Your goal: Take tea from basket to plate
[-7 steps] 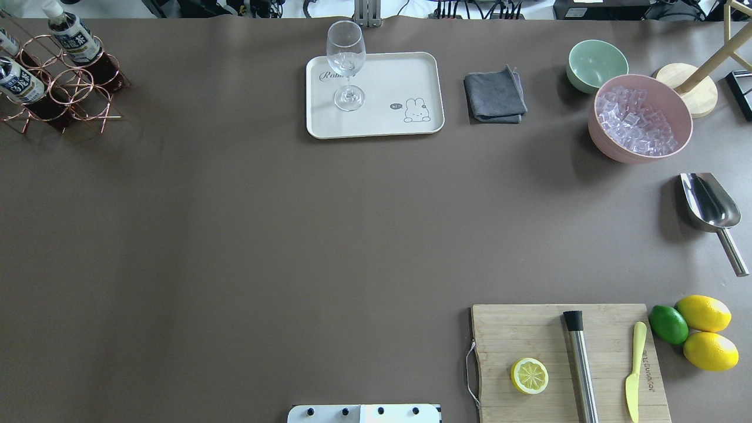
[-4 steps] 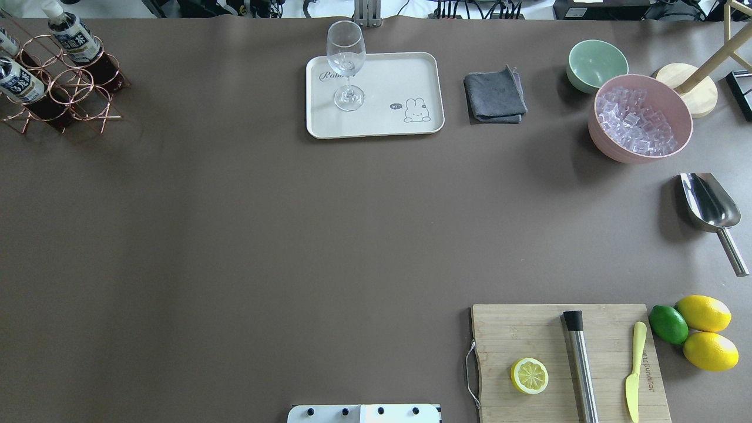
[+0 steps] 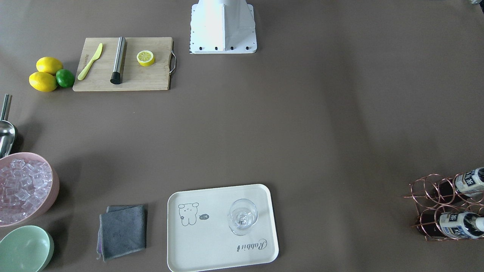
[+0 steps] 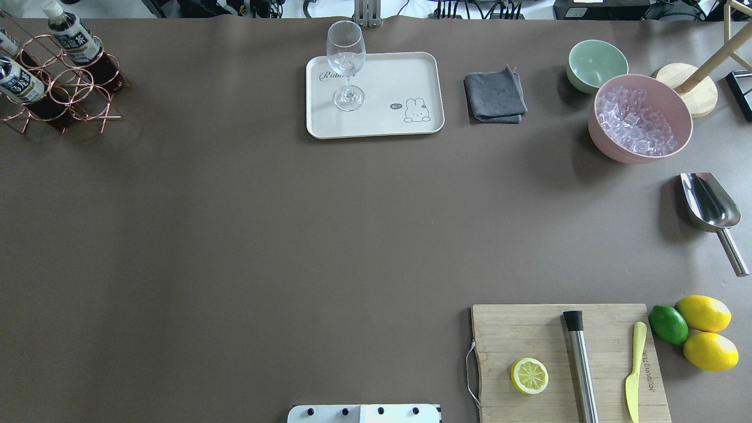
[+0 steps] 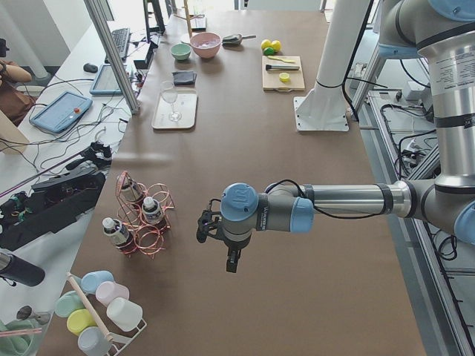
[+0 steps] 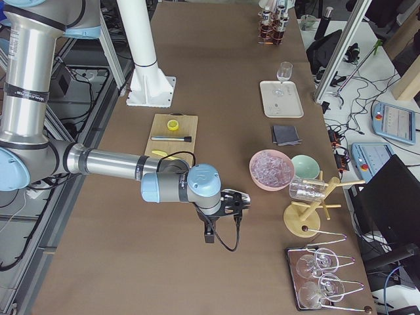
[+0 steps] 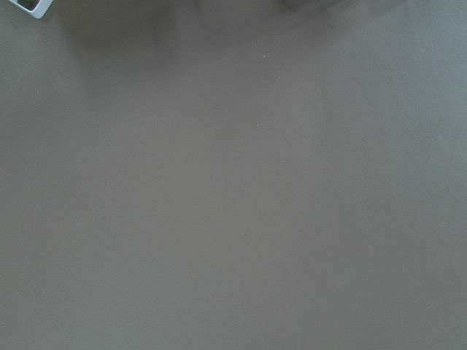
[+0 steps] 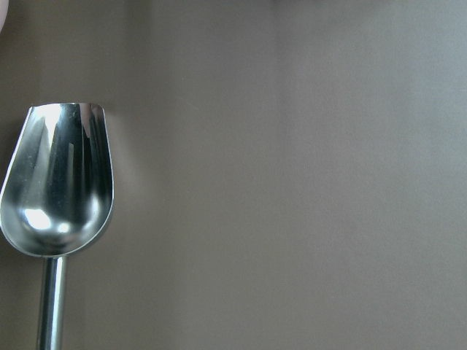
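Note:
Three tea bottles stand in the copper wire basket (image 4: pixel 76 88) at the table's far left corner; the basket also shows in the front view (image 3: pixel 427 189) and in the left view (image 5: pixel 148 239). One tea bottle (image 4: pixel 70 36) is in the back row and another (image 4: pixel 16 81) in front. The cream plate (image 4: pixel 405 76) lies at the far middle and carries a wineglass (image 4: pixel 345 64). My left gripper (image 5: pixel 202 226) hovers over bare table right of the basket in the left view. My right gripper (image 6: pixel 237 203) hovers near the ice bowl. I cannot tell whether either is open or shut.
A grey cloth (image 4: pixel 494 95), green bowl (image 4: pixel 596 63) and pink ice bowl (image 4: pixel 640 117) lie at the far right. A steel scoop (image 4: pixel 711 205) is nearby, also in the right wrist view (image 8: pixel 58 197). The cutting board (image 4: pixel 529 335) holds a lemon half, muddler and knife.

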Robot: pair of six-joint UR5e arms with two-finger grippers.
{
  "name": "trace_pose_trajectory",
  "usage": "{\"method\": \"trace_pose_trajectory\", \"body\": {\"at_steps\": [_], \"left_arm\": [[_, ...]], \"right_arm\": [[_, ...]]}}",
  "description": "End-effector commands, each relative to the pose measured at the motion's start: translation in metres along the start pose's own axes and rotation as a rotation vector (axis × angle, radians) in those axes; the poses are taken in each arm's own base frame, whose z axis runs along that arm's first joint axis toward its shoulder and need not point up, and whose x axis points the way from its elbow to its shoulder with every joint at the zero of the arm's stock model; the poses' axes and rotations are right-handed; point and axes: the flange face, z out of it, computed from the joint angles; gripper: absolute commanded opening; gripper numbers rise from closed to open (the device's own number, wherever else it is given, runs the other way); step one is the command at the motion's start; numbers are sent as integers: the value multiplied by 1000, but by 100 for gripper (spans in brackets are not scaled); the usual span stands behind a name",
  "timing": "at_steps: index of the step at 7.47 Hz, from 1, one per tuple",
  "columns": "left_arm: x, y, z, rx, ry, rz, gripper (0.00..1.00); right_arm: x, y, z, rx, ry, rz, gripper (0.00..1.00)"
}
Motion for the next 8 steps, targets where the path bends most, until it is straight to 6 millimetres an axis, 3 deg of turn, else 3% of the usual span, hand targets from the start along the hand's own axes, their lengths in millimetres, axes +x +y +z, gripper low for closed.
{"method": "trace_pose_trajectory", "body": {"at_steps": [1, 8], "left_arm": [[1, 0, -1, 2, 0, 2, 98], [3, 0, -2, 1, 1, 1, 98]], "right_arm": [[-13, 6, -1, -48, 7, 9, 100], [-21, 3, -5, -40, 5, -9, 100]]}}
